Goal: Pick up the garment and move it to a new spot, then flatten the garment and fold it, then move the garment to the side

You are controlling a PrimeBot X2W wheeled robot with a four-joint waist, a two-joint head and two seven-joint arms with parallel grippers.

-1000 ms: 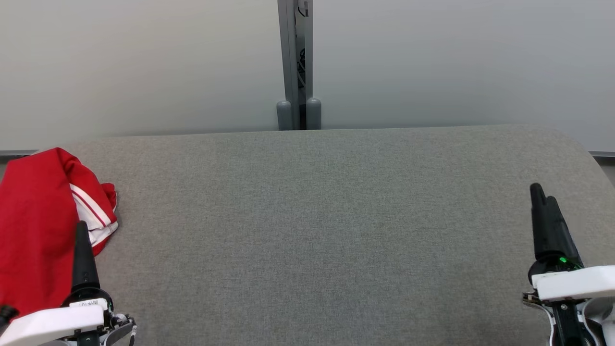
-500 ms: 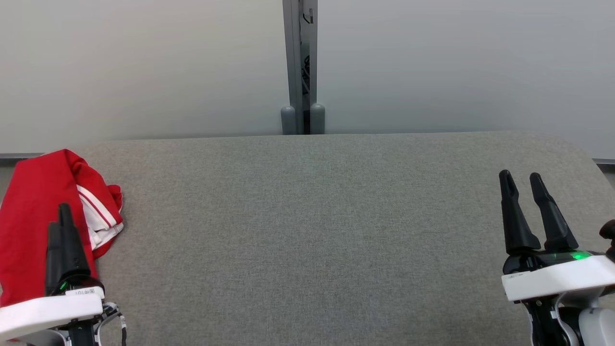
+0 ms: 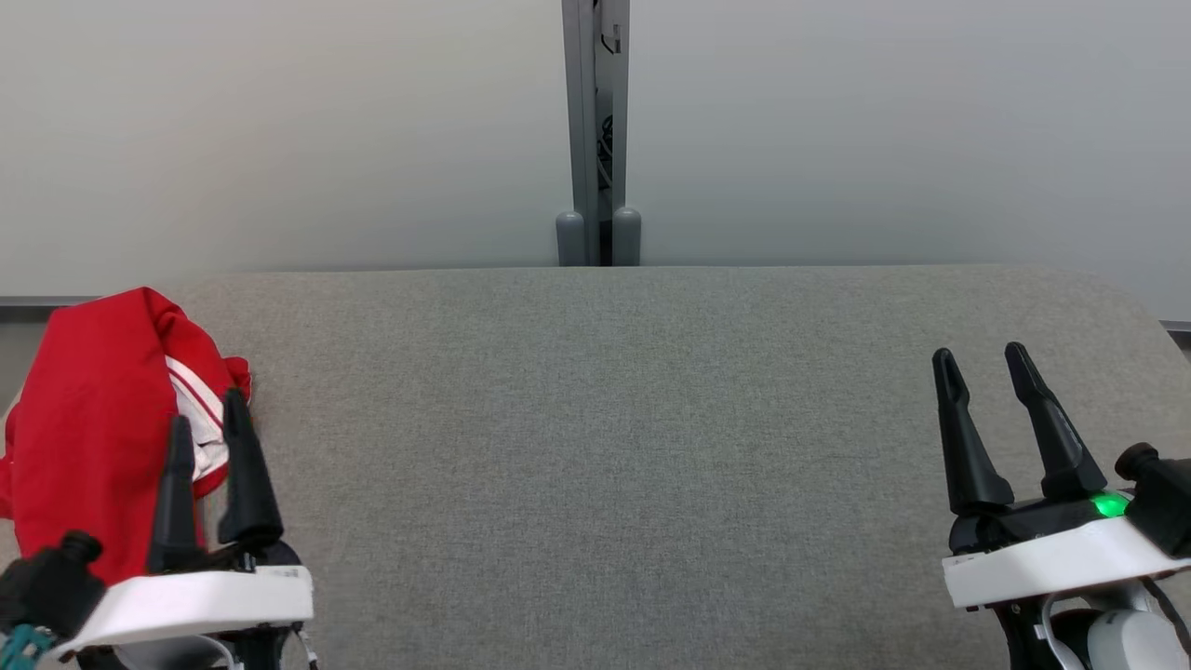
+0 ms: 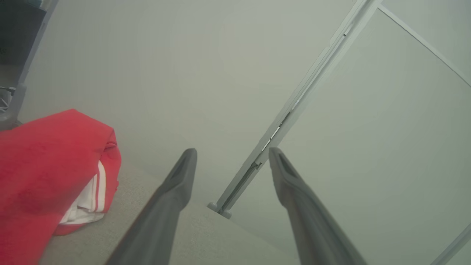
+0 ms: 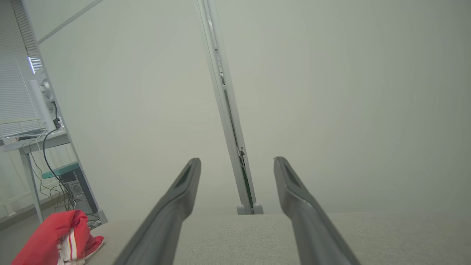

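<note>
The garment (image 3: 88, 428) is a red piece with white stripes, bunched at the far left edge of the grey padded table (image 3: 605, 447). It also appears at the left of the left wrist view as the garment (image 4: 44, 176) and small at the lower left of the right wrist view as the garment (image 5: 59, 239). My left gripper (image 3: 207, 419) stands open at the lower left, its fingertips just in front of the garment's right edge, holding nothing. My right gripper (image 3: 980, 358) is open at the lower right over bare table, far from the garment.
A pale partition wall (image 3: 279, 130) runs behind the table, with a grey post (image 3: 595, 140) and two rounded feet at its middle. A desk with cables (image 5: 40, 147) stands beyond the table's left end.
The head camera has shifted, so the whole picture moved. My left gripper has turned so both fingers now show apart near the garment's right edge. The right gripper has turned likewise.
</note>
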